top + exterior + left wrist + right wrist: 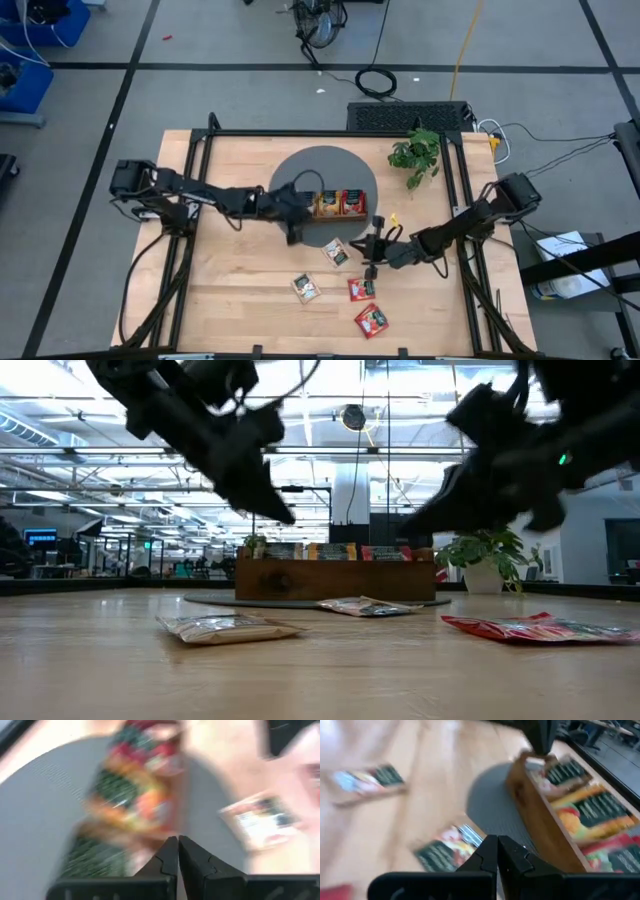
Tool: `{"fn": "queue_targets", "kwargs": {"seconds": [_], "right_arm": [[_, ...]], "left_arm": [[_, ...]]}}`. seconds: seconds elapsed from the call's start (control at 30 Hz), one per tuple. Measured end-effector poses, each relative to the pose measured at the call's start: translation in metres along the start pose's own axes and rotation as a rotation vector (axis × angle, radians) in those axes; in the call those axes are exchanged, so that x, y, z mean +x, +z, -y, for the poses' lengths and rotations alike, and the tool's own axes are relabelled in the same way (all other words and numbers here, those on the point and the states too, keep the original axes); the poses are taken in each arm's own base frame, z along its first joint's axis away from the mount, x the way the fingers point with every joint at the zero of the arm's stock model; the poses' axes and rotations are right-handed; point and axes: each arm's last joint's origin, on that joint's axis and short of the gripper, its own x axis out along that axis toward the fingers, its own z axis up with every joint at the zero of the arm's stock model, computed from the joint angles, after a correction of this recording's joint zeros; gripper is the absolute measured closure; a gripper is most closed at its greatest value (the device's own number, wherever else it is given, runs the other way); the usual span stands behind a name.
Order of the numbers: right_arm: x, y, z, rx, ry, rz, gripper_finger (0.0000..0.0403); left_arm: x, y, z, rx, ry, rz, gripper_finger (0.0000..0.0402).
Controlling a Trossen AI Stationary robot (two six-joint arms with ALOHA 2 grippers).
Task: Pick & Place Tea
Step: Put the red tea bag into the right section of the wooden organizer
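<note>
A: Tea (pixel 336 252) is what we are after. What will the little packets feel like?

B: We think they are light, thin and bendy, maybe a bit slippery. They lie flat, so we would pinch one by its edge or a corner.

A: Where are they?

B: Four lie on the counter (pixel 230 300), near the wooden tray (pixel 339 204). One sits just beside the tray on the grey mat (pixel 300 170). One (pixel 306 288) and two red ones (pixel 361 289) (pixel 371 320) lie farther out from the tray. More packets stand inside the tray.

A: And our arms?

B: Our left pincer (pixel 178 851) is stretched out right beside the tray, over the mat, fingers pressed together, holding nothing. Our right pincer (pixel 497 850) reaches toward the tray from the other side, above the packet on the mat. Its fingers are pressed together and empty too.
</note>
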Motion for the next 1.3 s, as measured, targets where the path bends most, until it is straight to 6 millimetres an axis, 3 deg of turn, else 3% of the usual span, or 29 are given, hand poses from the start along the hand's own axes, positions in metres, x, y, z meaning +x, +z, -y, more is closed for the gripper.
{"fn": "queue_targets", "kwargs": {"seconds": [0.2,0.37,0.57,0.67,0.87,1.07,1.3], "right_arm": [[-0.024,0.02,-0.008,0.051,0.191,0.066,0.0403],[-0.041,0.023,-0.007,0.197,0.281,-0.014,0.0403],[-0.056,0.017,-0.02,0.326,0.408,-0.15,0.0403],[-0.061,0.01,-0.025,0.345,0.438,-0.228,0.0403],[-0.069,-0.002,-0.027,0.291,0.349,-0.29,0.0403],[-0.068,0.0,-0.029,0.449,0.465,-0.379,0.0392],[-0.066,-0.008,-0.024,0.618,0.416,-0.518,0.0322]], "left_arm": [[-0.004,0.003,0.053,-0.012,-0.201,0.111,0.0394],[0.006,-0.007,0.107,0.033,-0.329,0.121,0.0398],[0.042,0.0,0.171,0.139,-0.405,0.074,0.0398],[0.063,0.01,0.192,0.205,-0.422,0.04,0.0395],[0.108,0.021,0.199,0.258,-0.321,-0.056,0.0396],[0.117,0.022,0.197,0.26,-0.304,-0.099,0.0387],[0.118,0.021,0.194,0.281,-0.299,-0.105,0.0397]]}}
